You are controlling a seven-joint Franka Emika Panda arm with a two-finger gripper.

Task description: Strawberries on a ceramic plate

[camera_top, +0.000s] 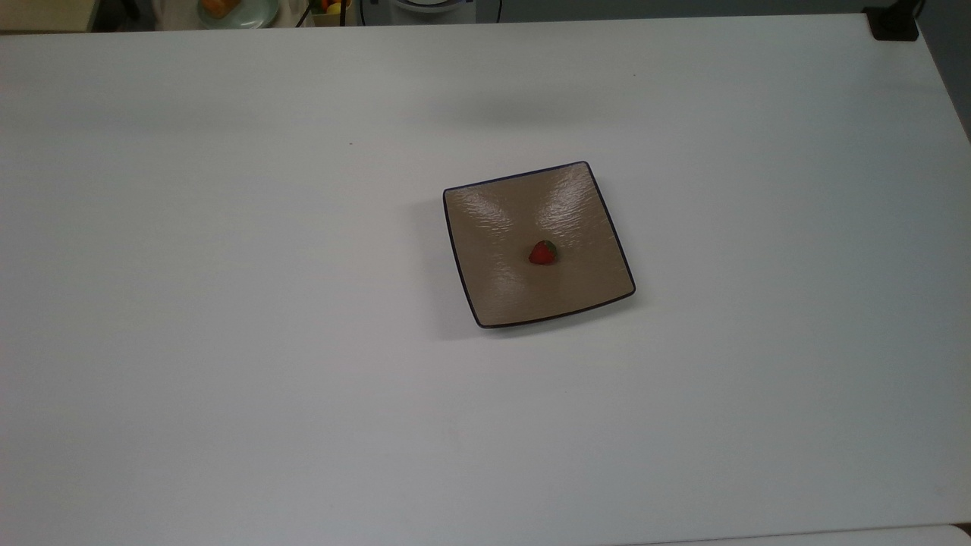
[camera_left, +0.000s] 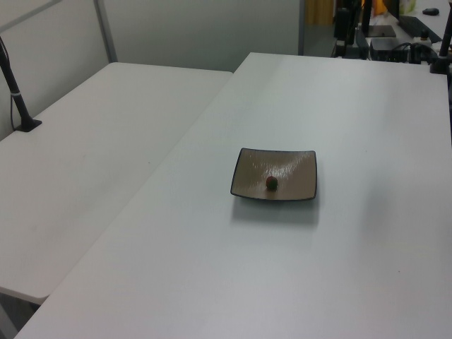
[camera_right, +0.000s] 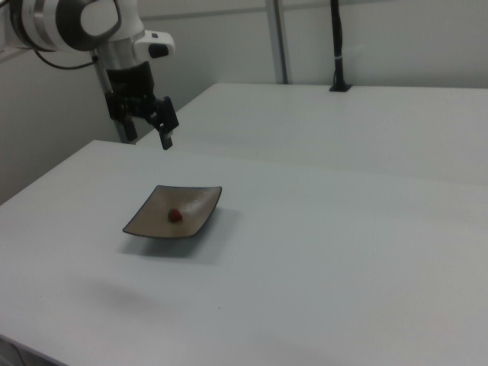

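Observation:
A tiny red strawberry point(camera_top: 542, 253) with a dark green cap lies near the middle of the square tan-brown ceramic plate point(camera_top: 497, 227), which rests on the white table point(camera_top: 227, 341). In the left view the strawberry point(camera_left: 271, 183) sits on the plate point(camera_left: 293, 169) at the table's centre. In the right view my gripper point(camera_right: 149, 128) hangs open and empty in the air, above and beyond the far corner of the plate point(camera_right: 149, 223), well clear of the strawberry point(camera_right: 174, 216).
A pale round dish with orange food point(camera_top: 231, 9) stands past the table's far edge at the top view's upper left. A black clamp point(camera_top: 895, 23) sits on the far right corner. A second white table point(camera_left: 92, 141) adjoins, with a black pole point(camera_right: 338, 46).

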